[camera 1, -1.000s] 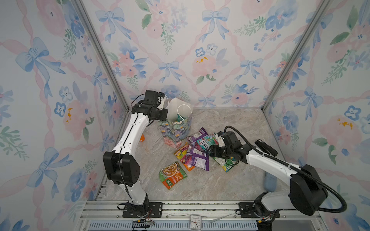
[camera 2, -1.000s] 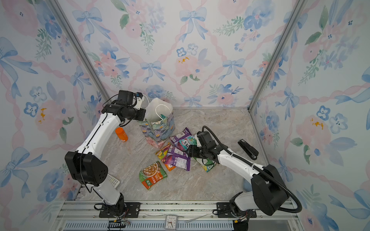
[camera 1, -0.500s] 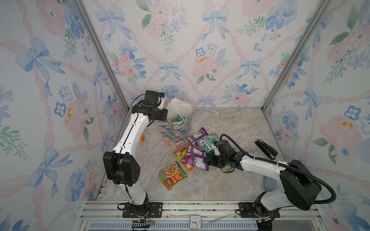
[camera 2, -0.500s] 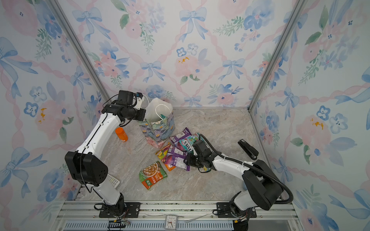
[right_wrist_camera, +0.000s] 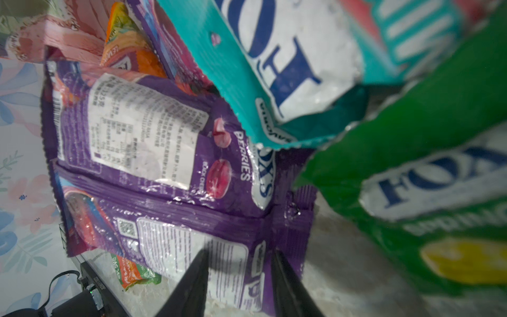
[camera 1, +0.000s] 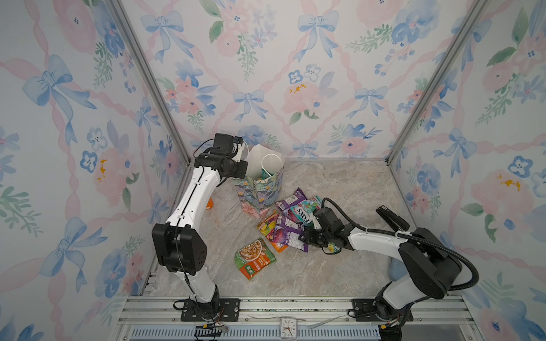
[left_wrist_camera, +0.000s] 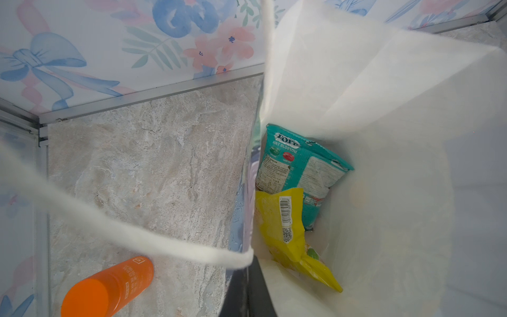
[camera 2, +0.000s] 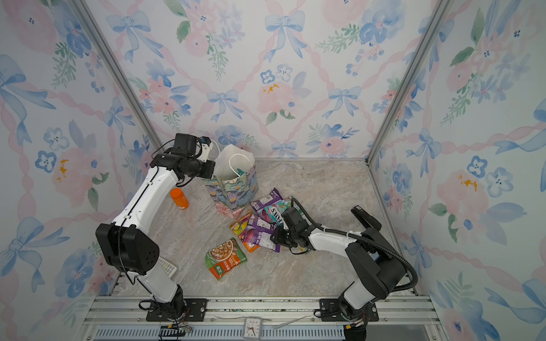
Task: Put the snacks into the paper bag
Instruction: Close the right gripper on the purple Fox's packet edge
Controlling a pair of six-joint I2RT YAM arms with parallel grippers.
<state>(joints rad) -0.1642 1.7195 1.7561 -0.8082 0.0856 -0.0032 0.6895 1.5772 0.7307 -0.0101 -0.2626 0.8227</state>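
Note:
The floral paper bag (camera 1: 260, 189) (camera 2: 233, 189) stands upright at the back. My left gripper (camera 1: 244, 166) (left_wrist_camera: 247, 291) is shut on its rim by a white cord handle. A teal packet (left_wrist_camera: 299, 164) and a yellow packet (left_wrist_camera: 285, 219) lie inside. Several snacks lie piled in front of the bag: a teal packet (camera 1: 301, 211), purple ones, a green packet (right_wrist_camera: 411, 137) and a noodle-picture packet (camera 1: 254, 258). My right gripper (camera 1: 302, 236) (right_wrist_camera: 240, 252) is low on the table. Its jaws stand apart astride the corner of the nearest purple packet (right_wrist_camera: 178, 241) (camera 2: 260, 236).
An orange-capped bottle (camera 2: 179, 198) (left_wrist_camera: 109, 288) lies left of the bag, near my left arm. A black stapler (camera 1: 391, 218) lies by the right wall. A small keypad device (camera 2: 167, 265) sits at the front left. A small clock (camera 1: 286, 326) lies on the front rail.
My right gripper has slid left and toward the front, down to the near purple packet, and its jaws have narrowed. The left arm and the bag have not moved.

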